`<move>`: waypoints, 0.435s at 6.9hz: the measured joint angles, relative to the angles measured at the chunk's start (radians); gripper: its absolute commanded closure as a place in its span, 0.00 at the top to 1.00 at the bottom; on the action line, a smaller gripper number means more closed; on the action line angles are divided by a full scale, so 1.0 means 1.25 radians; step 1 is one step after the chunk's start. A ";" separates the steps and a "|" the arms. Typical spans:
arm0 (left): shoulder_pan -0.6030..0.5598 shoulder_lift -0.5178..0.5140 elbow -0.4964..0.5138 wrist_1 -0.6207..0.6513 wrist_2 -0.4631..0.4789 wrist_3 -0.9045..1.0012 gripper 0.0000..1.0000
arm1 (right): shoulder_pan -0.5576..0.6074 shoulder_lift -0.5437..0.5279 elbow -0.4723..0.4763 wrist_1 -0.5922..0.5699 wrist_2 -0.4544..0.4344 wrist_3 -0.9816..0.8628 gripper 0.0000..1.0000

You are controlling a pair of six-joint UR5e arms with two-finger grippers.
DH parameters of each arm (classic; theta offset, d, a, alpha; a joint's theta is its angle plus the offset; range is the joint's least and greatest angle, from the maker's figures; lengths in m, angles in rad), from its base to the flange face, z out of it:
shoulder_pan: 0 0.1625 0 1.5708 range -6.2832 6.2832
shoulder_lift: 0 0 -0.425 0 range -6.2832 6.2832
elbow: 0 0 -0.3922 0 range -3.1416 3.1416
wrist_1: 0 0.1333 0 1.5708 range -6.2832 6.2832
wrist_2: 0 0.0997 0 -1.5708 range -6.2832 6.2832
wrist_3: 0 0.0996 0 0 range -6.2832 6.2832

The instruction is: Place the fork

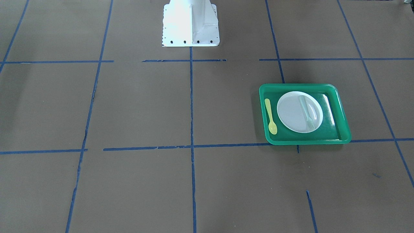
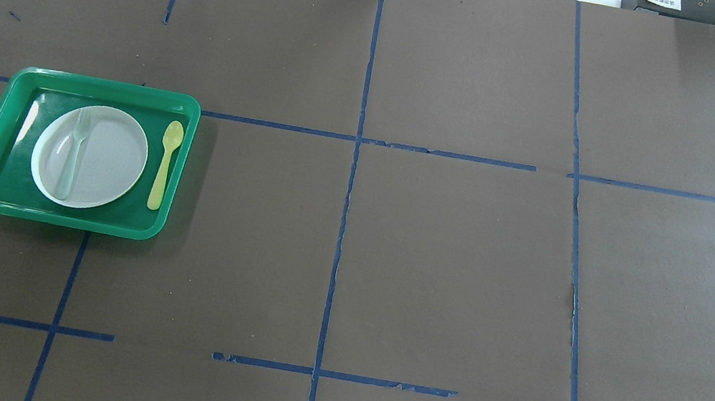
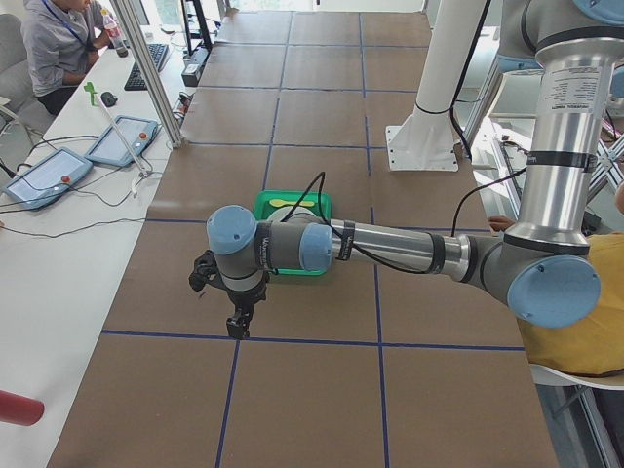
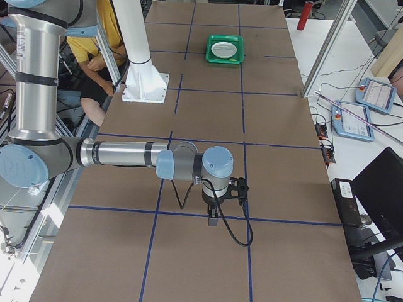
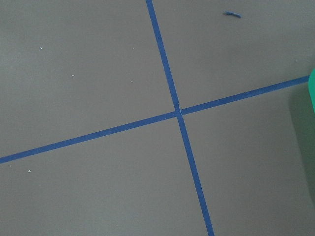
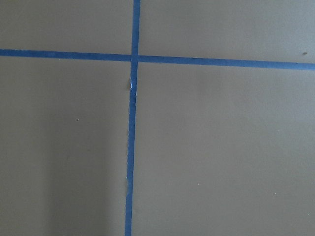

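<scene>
Fork laid on plate; spoon beside plate. Left pincer, right pincer: whether apart or together cannot be told.

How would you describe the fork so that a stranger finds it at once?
Find the green tray on the table, at the robot's left. A white plate lies in it, and the fork lies on the plate, on the side away from the spoon. It is pale grey-green with tines; the spoon is yellow and off the plate.
</scene>
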 measured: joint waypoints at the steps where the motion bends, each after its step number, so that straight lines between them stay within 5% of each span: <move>1: 0.000 0.002 -0.003 0.002 -0.001 0.002 1.00 | 0.000 0.000 0.000 0.000 0.000 0.000 1.00; 3: 0.001 0.003 -0.014 0.009 -0.002 0.003 1.00 | 0.000 0.000 0.000 0.000 0.000 0.001 1.00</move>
